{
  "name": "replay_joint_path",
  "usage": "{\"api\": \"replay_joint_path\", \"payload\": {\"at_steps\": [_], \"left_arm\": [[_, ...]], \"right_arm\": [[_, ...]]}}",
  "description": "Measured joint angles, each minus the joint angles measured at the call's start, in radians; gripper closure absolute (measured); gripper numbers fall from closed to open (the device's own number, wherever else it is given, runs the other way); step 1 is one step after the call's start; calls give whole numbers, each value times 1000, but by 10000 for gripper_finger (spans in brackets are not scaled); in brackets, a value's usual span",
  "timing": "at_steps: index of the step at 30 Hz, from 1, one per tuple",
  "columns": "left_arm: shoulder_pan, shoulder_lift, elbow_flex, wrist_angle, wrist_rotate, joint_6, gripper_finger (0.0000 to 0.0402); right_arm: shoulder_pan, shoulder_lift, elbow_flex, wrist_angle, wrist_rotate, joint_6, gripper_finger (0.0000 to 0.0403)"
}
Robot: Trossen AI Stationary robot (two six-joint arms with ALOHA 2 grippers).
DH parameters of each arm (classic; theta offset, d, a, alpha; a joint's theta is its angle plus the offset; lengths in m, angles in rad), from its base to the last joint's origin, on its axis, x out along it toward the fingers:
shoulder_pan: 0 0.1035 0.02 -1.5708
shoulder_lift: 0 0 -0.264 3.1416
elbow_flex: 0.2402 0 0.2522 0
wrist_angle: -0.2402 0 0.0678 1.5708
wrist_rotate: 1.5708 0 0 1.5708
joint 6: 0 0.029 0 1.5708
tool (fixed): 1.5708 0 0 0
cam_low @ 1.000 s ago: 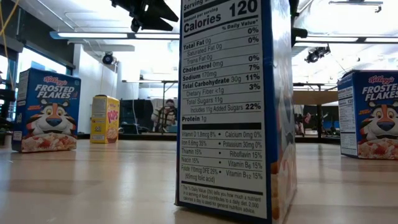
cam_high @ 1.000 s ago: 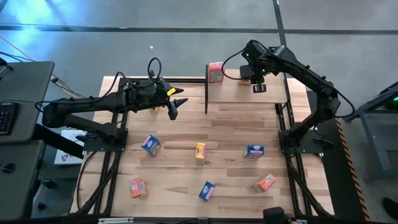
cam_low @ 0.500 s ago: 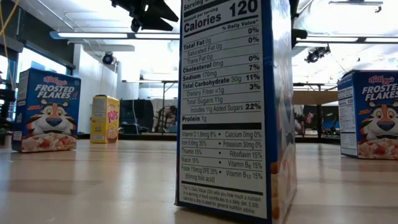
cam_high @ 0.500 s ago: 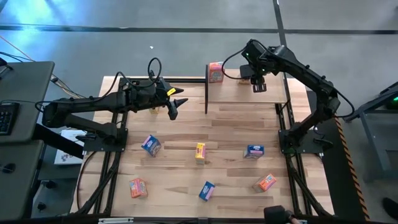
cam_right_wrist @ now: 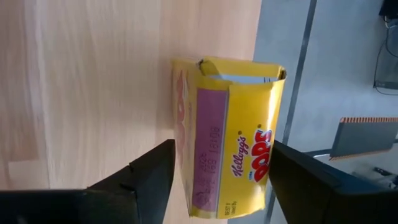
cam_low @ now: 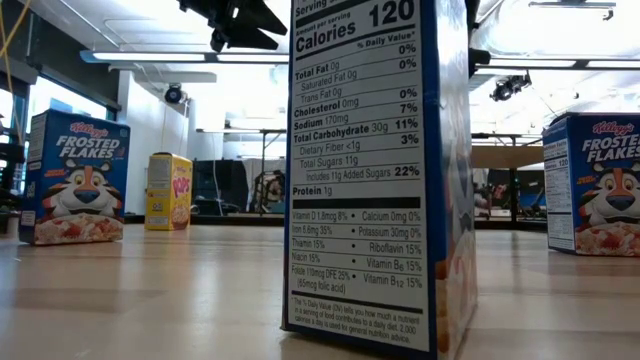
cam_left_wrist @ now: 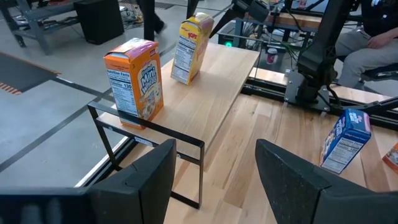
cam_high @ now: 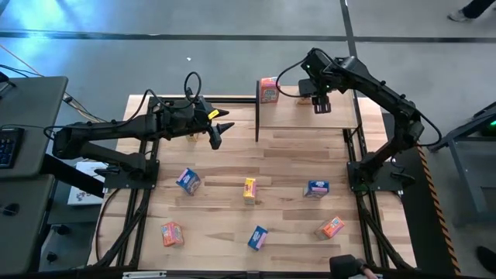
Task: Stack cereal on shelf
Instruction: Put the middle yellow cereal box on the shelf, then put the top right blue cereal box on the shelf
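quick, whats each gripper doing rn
left gripper: open, empty, facing the shelf.
right gripper: open, straddling the yellow box on the shelf.

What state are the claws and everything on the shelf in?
Left claw: open, empty, beside the shelf.
Right claw: open, over the yellow box, not gripping it.
Yellow box: upright on the shelf.
Orange box: upright at the shelf's end.
Shelf: holds two boxes.

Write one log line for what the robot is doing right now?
right gripper: open around yellow box on shelf | left gripper: open, waiting beside shelf | orange box: on shelf
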Motion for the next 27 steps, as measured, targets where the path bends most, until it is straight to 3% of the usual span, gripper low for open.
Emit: {"api": "replay_joint_path", "payload": {"at_steps": [27], "left_arm": [[0,0,0,0,0,0,190]], "right_arm": [[0,-4,79,-15,13,32,156]]}}
